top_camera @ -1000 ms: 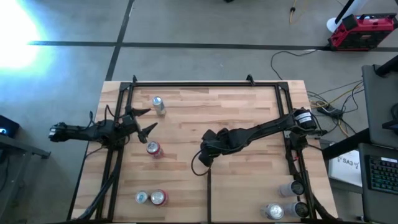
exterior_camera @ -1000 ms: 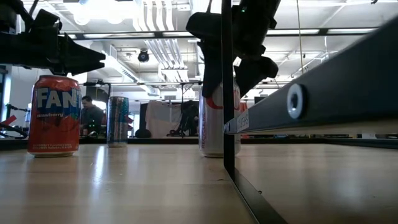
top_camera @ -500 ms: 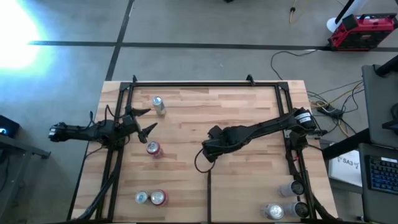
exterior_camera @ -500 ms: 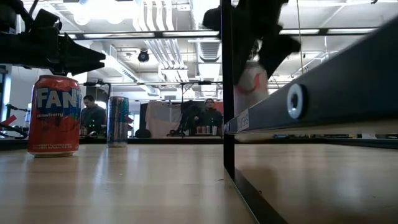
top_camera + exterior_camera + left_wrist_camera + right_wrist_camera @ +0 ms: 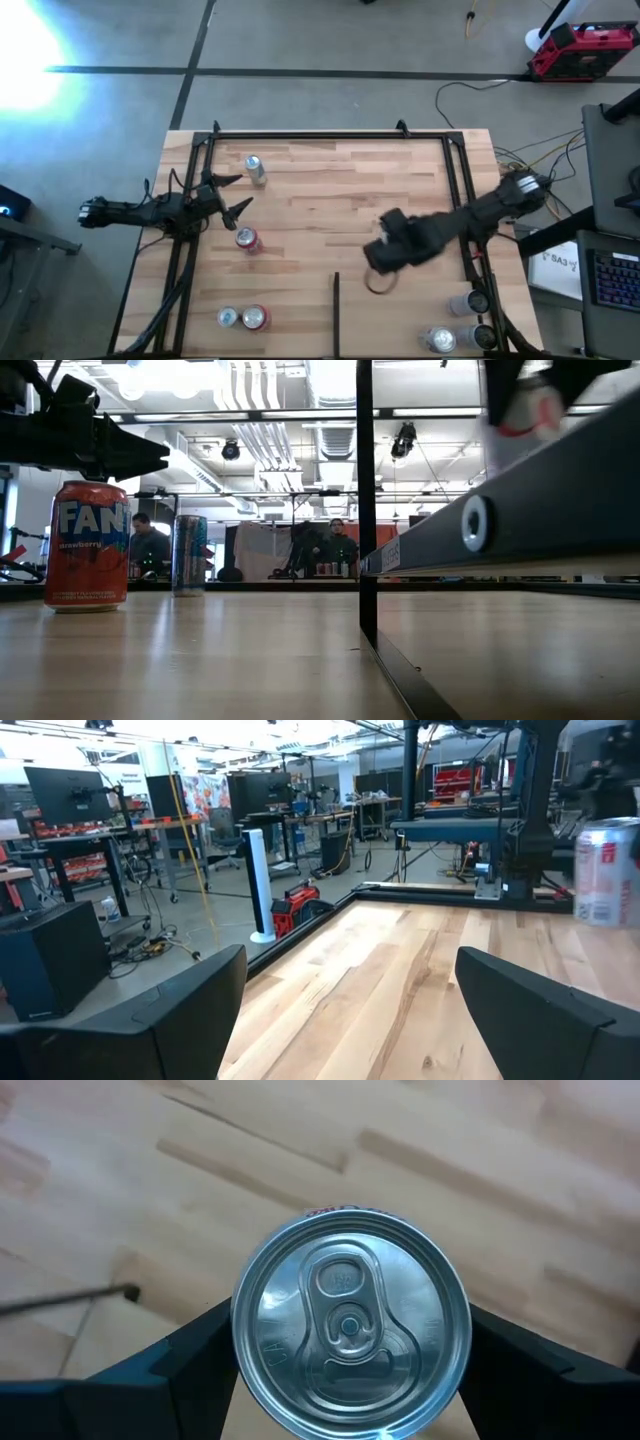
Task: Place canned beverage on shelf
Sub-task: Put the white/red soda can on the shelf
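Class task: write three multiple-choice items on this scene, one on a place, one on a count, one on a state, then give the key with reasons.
1. Where is the right end effector?
A. above the shelf, right of the divider
B. off the shelf
C. beside the left arm

2. How many cans stand left of the divider?
A. two
B. four
C. six

3. The right end effector is:
A. empty
B. holding a can
C. pushing a can

Key: 1 A, the high view places it there. 2 B, four stand there. 3 B, its wrist view shows fingers flanking the can.
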Controlling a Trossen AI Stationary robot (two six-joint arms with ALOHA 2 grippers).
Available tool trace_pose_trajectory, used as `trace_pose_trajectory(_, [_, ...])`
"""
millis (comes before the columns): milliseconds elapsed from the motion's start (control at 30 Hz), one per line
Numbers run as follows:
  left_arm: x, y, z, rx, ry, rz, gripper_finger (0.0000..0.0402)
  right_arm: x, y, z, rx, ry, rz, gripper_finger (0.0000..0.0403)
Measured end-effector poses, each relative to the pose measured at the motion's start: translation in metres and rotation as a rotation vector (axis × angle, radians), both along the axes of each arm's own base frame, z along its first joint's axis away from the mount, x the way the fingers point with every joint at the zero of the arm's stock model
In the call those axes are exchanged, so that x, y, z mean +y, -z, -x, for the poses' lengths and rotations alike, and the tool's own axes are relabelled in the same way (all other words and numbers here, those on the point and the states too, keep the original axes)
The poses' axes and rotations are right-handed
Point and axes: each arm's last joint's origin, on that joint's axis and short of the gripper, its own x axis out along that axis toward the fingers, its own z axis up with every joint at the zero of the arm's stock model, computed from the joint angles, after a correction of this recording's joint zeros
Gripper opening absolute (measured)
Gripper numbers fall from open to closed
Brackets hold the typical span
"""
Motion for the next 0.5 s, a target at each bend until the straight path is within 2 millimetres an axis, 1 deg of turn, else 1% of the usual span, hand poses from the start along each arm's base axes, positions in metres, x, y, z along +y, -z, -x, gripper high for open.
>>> trace_pose_trajectory(133, [0.000, 0.000, 0.000, 0.000, 0.000, 0.000, 0.0343, 0.022, -0.001, 0.035, -0.041, 0.063, -0.033, 0.0290])
trace_pose_trajectory(233, [0.000, 0.000, 0.000, 0.000, 0.000, 0.000, 0.0343, 0.040, 0.002, 0.053, -0.057, 0.069, -0.034, 0.0290])
trace_pose_trajectory(400, [0.000, 0.000, 0.000, 0.000, 0.000, 0.000, 0.0343, 0.058, 0.008, 0.070, -0.034, 0.074, -0.024, 0.0290])
trace_pose_trajectory(500, [0.000, 0.000, 0.000, 0.000, 0.000, 0.000, 0.0343, 0.066, 0.009, 0.078, -0.016, 0.075, -0.026, 0.0312])
